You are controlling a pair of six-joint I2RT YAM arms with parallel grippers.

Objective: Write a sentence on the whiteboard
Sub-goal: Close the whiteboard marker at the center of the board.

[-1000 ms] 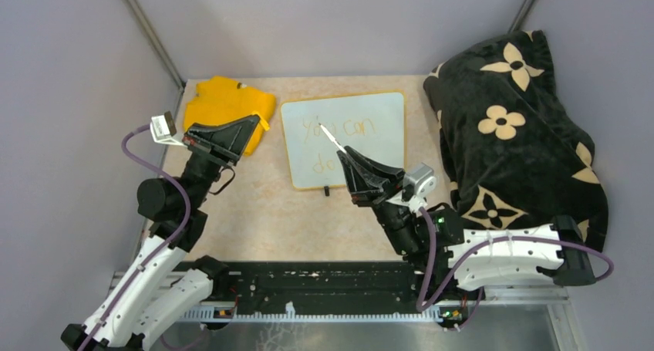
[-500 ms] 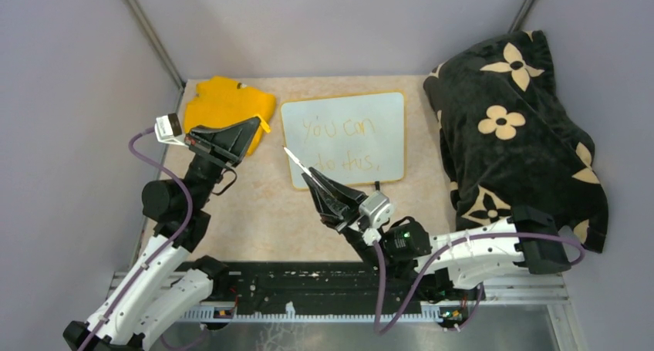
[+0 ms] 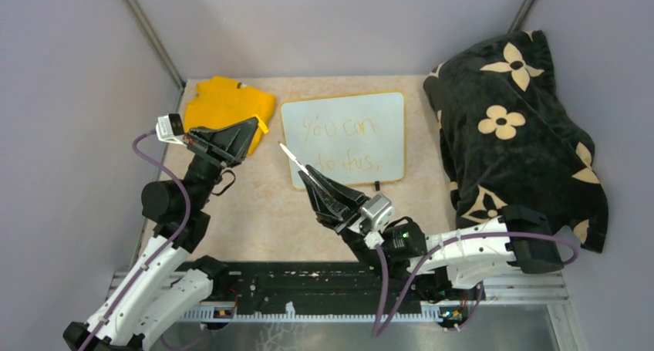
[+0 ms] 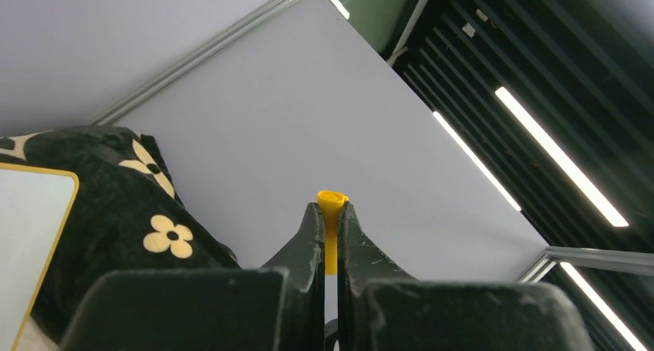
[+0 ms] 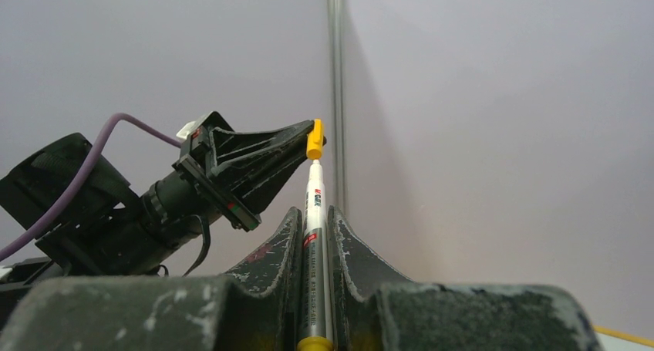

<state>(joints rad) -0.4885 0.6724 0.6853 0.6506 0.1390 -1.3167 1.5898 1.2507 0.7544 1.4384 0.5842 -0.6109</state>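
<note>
Here, the right gripper [image 3: 307, 173] is closed on a white marker [image 3: 294, 157]. It grips the marker along the barrel, with the writing tip pointing up and to the left, off the table [image 3: 262, 212]. The left gripper [image 3: 255, 123] is closed on the yellow marker cap [image 4: 332, 200], pinched between its fingertips. In the right wrist view the marker tip sits just under the cap. From above, the two look near but apart, and we cannot tell whether they touch.

Beyond the right gripper, the whiteboard [image 3: 385, 112] lies flat on the table, with its near left corner overlapped by the gripper and marker. The sentence [image 3: 339, 127] reads "you can" over "do this" in thin yellow-orange letters.

A yellow cloth [image 3: 224, 100] lies just beside the board's left edge, in the far left corner, and the left gripper hangs over its near edge. A black blanket with cream flowers [image 3: 524, 158] is heaped along the right side, near the board's right edge.

Grey walls [image 3: 332, 19] close the table at the left, back and right. The open stretch of tabletop runs in front of the board, between the two arms.
</note>
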